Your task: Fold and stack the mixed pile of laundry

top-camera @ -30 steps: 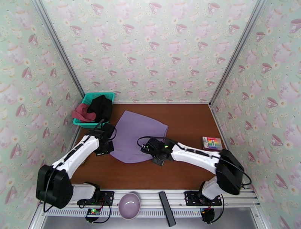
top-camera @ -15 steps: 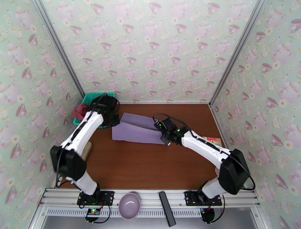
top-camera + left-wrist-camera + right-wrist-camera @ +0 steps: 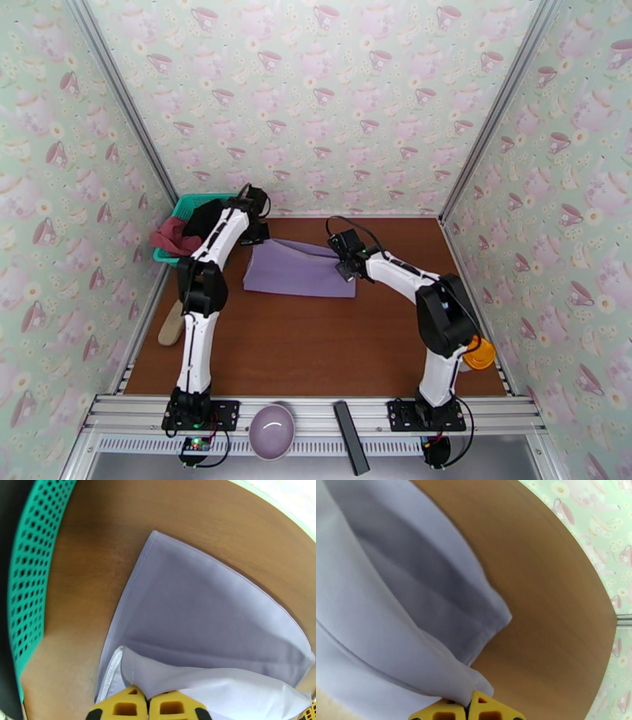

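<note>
The lavender cloth (image 3: pixel 296 270) lies folded over itself at the back of the table. My left gripper (image 3: pixel 257 235) is shut on its far left edge; the left wrist view has the yellow fingertips (image 3: pixel 130 709) pinching a raised fold of the cloth (image 3: pixel 205 614). My right gripper (image 3: pixel 346 267) is shut on the far right corner, where the cloth (image 3: pixel 395 598) bunches into the fingertips (image 3: pixel 489 711). The black garment (image 3: pixel 207 221) and the dusty-red top (image 3: pixel 170 235) sit heaped in the teal basket (image 3: pixel 185 207), left of the cloth.
The basket's mesh wall (image 3: pixel 27 578) is close beside my left gripper. A tan object (image 3: pixel 171 324) lies by the left wall and an orange object (image 3: pixel 479 354) by the right arm. A purple bowl (image 3: pixel 272 430) and black bar (image 3: pixel 350 436) rest on the front rail.
Both arms have swung from the near side to the back of the table, carrying the cloth's near edge over onto its far edge. The spread cloth is now a narrow folded strip.
</note>
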Controlling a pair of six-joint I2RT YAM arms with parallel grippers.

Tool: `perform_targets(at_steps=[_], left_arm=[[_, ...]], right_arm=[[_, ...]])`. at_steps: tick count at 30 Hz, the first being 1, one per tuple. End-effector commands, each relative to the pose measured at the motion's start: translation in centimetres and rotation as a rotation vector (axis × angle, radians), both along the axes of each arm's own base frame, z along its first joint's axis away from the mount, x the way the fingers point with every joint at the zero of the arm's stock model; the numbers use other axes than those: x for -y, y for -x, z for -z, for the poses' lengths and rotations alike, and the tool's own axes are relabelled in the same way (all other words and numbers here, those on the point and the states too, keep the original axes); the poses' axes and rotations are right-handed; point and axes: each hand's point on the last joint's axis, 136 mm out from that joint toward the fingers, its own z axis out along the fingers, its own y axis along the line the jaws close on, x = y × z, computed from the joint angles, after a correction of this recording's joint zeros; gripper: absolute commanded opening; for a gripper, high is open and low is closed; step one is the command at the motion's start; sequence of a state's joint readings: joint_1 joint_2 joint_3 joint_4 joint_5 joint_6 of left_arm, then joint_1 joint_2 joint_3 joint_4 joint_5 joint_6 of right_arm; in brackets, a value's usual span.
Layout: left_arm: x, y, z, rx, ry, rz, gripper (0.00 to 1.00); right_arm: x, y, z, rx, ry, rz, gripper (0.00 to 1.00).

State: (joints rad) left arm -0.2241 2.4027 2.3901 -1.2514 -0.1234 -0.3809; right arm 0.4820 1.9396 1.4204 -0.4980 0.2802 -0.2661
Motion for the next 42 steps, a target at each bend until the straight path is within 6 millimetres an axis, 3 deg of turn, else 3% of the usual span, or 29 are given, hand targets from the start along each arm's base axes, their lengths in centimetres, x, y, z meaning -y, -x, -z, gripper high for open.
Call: perform_targets(at_steps=[1,7,12,15,18,21,26,29,31,36,42], left_arm=[[-1.2,-0.8,-0.1,0.011,-0.021,-0.020,0.00],[-1.1,-2.6,2.1,0.031,0.027,-0.017,0.00],[-0.1,-4.5,2.8,0.084,0.078,-0.001,0.00],[0.5,-5.6,2.8,0.122,0.108,0.010,0.13],[1.3,-6.7,2.5,0.170,0.144,0.025,0.49],[2.0,-7.5,1.5,0.215,0.179,0.038,0.69],[3.3,-7.8,-2.1,0.307,0.183,0.076,0.77],[3.3,-6.7,-4.8,0.355,0.136,0.096,0.77],[3.1,-5.2,-6.9,0.381,0.097,0.099,0.77],[1.6,0.0,-9.8,0.397,0.061,0.034,0.75],[1.7,5.6,-10.0,0.355,0.089,0.013,0.70]], right_arm=[[-0.9,-2.7,-0.5,0.055,-0.053,0.006,0.00],[-0.9,-4.4,1.6,0.038,-0.052,0.041,0.00],[-0.3,-5.8,1.7,0.062,-0.052,0.106,0.00],[0.2,-6.5,1.3,0.084,-0.058,0.153,0.16],[1.0,-7.1,0.3,0.109,-0.068,0.218,0.34],[1.7,-7.4,-1.2,0.130,-0.094,0.284,0.44],[2.5,-6.1,-4.0,0.143,-0.176,0.387,0.49],[2.7,-3.8,-5.0,0.099,-0.268,0.459,0.56],[2.1,-1.9,-5.0,0.023,-0.357,0.495,0.66],[0.7,2.4,-2.0,-0.205,-0.458,0.556,0.68],[1.0,2.5,1.3,-0.271,-0.451,0.672,0.64]])
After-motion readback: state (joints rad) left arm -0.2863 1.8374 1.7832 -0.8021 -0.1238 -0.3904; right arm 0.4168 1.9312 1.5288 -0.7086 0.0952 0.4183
